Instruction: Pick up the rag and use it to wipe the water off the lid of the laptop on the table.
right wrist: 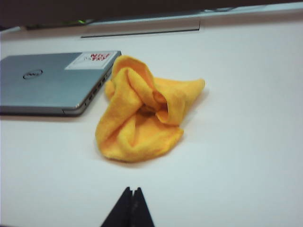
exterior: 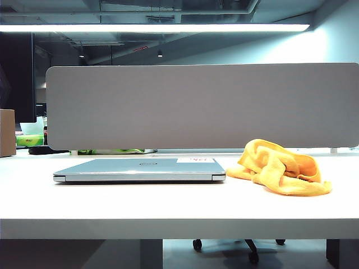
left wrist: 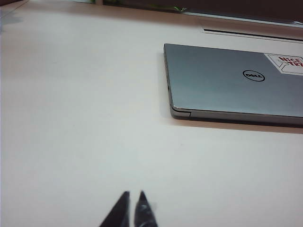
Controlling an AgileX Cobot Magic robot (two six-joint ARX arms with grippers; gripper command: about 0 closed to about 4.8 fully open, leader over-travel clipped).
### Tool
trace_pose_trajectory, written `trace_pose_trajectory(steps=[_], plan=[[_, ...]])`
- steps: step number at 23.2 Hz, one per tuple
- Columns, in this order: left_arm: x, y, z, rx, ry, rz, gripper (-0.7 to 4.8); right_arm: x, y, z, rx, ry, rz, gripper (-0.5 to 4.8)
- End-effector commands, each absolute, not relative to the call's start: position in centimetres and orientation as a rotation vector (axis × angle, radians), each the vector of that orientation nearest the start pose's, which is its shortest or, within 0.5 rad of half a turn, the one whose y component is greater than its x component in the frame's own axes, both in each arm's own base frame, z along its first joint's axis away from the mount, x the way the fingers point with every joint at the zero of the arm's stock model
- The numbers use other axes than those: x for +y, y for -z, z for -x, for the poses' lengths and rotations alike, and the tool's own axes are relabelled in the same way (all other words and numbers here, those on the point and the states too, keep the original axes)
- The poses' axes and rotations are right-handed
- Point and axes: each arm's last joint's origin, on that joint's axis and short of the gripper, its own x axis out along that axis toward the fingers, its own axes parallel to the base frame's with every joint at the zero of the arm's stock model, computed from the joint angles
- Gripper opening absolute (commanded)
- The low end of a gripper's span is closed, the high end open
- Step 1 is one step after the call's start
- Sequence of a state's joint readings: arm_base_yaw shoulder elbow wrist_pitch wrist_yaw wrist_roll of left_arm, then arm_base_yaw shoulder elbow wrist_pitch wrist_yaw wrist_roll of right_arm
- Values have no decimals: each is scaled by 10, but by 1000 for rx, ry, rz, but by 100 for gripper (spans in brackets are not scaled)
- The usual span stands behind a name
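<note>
The silver-grey laptop [exterior: 139, 170] lies closed on the white table [exterior: 168, 204], left of centre. Its lid [left wrist: 227, 85] carries a small logo and a white sticker [right wrist: 92, 59] at one corner; I cannot make out any water on it. The yellow-orange rag [exterior: 280, 168] sits crumpled on the table just right of the laptop [right wrist: 52, 82]. Neither arm shows in the exterior view. My right gripper [right wrist: 132, 188] is shut and empty, hanging short of the rag [right wrist: 139, 113]. My left gripper [left wrist: 134, 193] is shut with nothing in it, over bare table well short of the laptop's corner.
A wide grey divider panel [exterior: 202, 106] stands along the back of the table. A cardboard box [exterior: 7, 133] and a dark monitor [exterior: 17, 78] are at the far left. Green items [exterior: 109, 151] lie behind the laptop. The table's thick front edge [exterior: 179, 227] runs across.
</note>
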State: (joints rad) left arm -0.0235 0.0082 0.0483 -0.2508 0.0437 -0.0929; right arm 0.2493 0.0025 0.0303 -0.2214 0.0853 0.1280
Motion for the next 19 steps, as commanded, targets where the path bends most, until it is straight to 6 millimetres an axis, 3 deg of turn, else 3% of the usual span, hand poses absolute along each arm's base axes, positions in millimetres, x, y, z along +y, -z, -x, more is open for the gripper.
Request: trace_pose_trajectory(steps=[1, 5, 15, 19], plan=[[-4, -156, -93, 206, 62, 88, 19, 20, -153, -91, 207, -125, -94, -5], [-4, -156, -93, 206, 61, 88, 19, 18, -153, -92, 192, -58, -29, -5], [-4, -156, -93, 206, 62, 88, 19, 3, -154, -97, 96, 99, -68, -5], [-4, -156, -93, 206, 62, 88, 19, 2, -154, -97, 97, 28, -54, -5]])
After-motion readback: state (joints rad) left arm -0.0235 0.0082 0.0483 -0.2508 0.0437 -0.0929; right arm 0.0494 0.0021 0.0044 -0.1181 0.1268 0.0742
